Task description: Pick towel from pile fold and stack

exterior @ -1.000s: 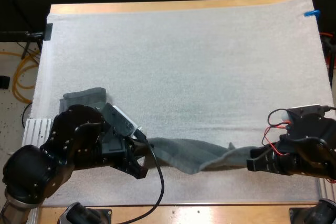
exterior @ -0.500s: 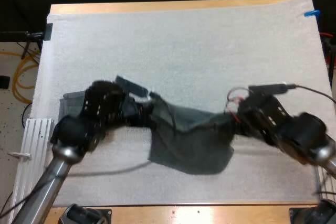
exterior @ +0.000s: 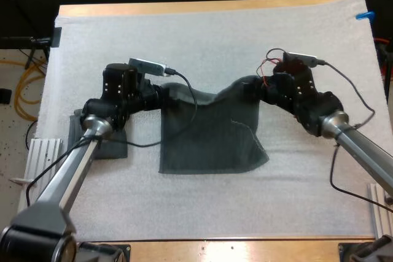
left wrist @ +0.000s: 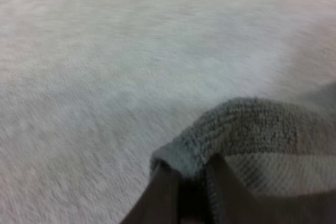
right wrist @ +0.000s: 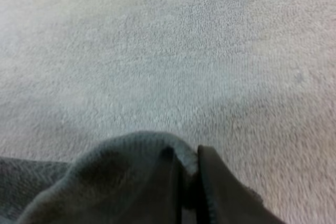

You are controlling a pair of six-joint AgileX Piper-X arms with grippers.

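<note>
Over white mat (exterior: 209, 35) on wooden table (exterior: 184, 8): left claw (left wrist: 189, 170), right claw (right wrist: 187, 157) each clenched on towel (exterior: 209, 133) corner.

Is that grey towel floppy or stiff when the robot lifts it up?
Probably floppy: the towel sags and drapes between its two pinched corners. Likely light too, since the jaws hold it by tiny pinches. Its fuzzy cloth probably won't slip.

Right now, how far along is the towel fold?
Done: a folded towel lies near the mat's left edge, by the left arm. In hand: the left hand and right hand each pinch a far corner of the second towel, the rest draping down toward the mat. Left: fold it and stack it on the folded towel.
</note>
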